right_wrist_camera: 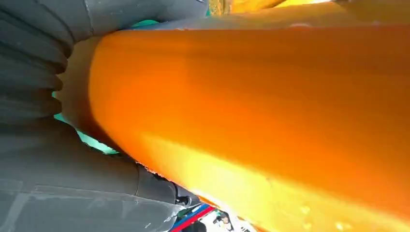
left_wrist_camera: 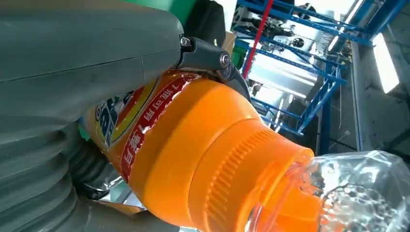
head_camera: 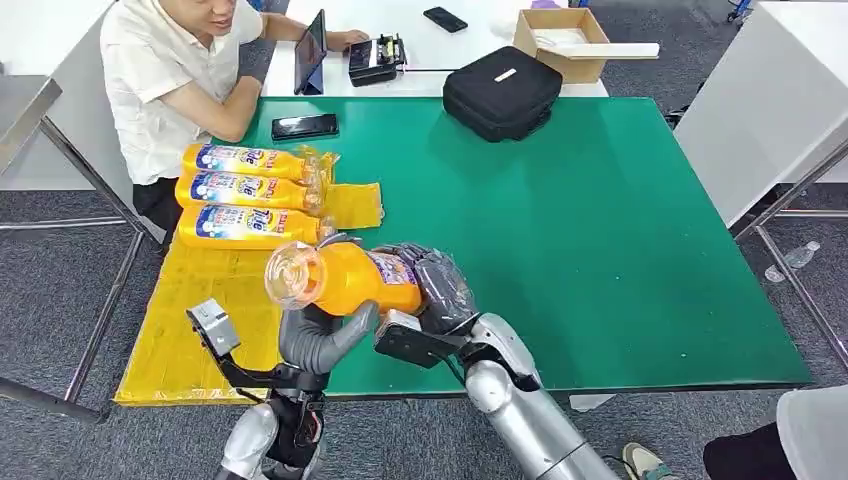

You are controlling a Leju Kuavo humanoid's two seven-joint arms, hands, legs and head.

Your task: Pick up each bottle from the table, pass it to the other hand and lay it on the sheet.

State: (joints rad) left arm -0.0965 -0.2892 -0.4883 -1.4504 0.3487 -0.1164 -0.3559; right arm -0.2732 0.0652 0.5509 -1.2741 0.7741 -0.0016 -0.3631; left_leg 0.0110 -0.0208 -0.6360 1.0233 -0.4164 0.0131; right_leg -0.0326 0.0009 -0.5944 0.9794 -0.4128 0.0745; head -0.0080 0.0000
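An orange bottle [head_camera: 345,278] with a clear cap hangs on its side above the table's front edge, cap pointing left. My right hand [head_camera: 440,285] wraps its base. My left hand [head_camera: 322,335] grips it from below near the neck, thumb up against its front. The left wrist view shows the bottle [left_wrist_camera: 193,159] lying under my left hand's thumb [left_wrist_camera: 72,53]. In the right wrist view the bottle's body [right_wrist_camera: 266,96] sits inside my right hand [right_wrist_camera: 48,169]. Three more orange bottles [head_camera: 245,190] lie side by side on the yellow sheet [head_camera: 190,320] at the table's left.
The green table [head_camera: 600,220] stretches to the right. A person [head_camera: 170,70] sits at its far left corner, with a phone [head_camera: 305,126] nearby. A black bag [head_camera: 500,92] lies at the back edge, and a cardboard box [head_camera: 565,40] and a tablet [head_camera: 310,50] stand on the white table behind.
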